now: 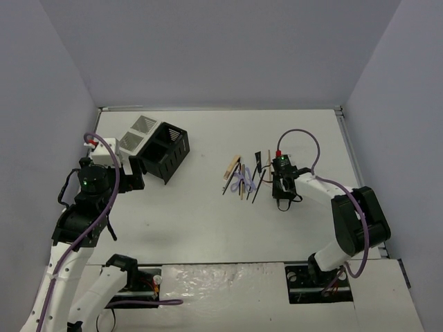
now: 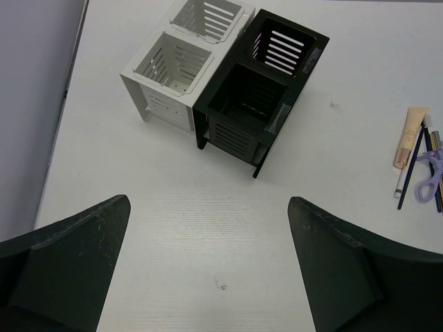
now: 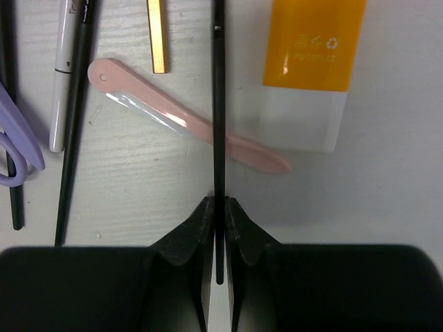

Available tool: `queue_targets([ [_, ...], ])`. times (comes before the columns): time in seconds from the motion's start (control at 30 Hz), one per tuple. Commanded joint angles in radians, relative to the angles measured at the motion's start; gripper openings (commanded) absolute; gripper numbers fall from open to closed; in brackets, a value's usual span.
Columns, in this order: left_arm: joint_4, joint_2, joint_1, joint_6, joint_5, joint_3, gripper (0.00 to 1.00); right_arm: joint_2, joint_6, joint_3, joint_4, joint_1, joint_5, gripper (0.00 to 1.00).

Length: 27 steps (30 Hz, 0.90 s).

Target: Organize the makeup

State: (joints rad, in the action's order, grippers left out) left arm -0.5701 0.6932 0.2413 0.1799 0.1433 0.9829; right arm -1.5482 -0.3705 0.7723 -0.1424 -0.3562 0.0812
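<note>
Right fingers [image 3: 190, 238]: clamped on the near end of a thin black pencil [image 3: 219, 104], which crosses over a pink blade-shaped tool [image 3: 159, 114]. Just beside the pencil, toward the table's right edge, is an orange tube [image 3: 315, 41] with a pale cap. Toward the left edge are a tan stick [image 3: 158, 34], a white pen [image 3: 64, 83], a second black pencil [image 3: 75, 138] and a lilac looped piece [image 3: 17, 149]. This makeup lies mid-table [image 3: 387, 194].

Left fingers [image 2: 76, 263]: spread wide, gripping nothing, above bare table near the left edge. Beyond them, a black mesh box [image 2: 256, 104] and a white mesh box [image 2: 176, 66] touch near the far left corner.
</note>
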Motion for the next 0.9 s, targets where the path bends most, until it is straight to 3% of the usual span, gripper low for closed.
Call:
queue_targets([
  [0.0,0.05,0.025,0.007,0.014,-0.054,0.03,0.97,0.055,-0.01,0.02,-0.051,-0.026,0.041,0.0],
  [0.27,-0.038,0.148,0.006,0.097,-0.257,0.175,0.97,0.234,0.007,0.125,-0.118,-0.13,0.041,0.0],
  [0.4,0.047,0.263,0.01,0.251,-0.47,0.233,0.97,0.375,0.089,0.188,-0.039,-0.23,0.019,0.0],
  [0.5,0.145,0.341,0.055,0.337,-0.557,0.287,0.97,0.443,0.144,0.187,0.154,-0.286,-0.067,0.0],
  [0.7,0.226,0.52,0.236,0.392,-0.557,0.453,0.97,0.472,0.178,0.144,0.501,-0.342,-0.3,0.0],
  [0.87,0.37,0.566,0.279,0.455,-0.572,0.472,0.95,0.432,0.18,0.137,0.62,-0.376,-0.361,0.0],
])
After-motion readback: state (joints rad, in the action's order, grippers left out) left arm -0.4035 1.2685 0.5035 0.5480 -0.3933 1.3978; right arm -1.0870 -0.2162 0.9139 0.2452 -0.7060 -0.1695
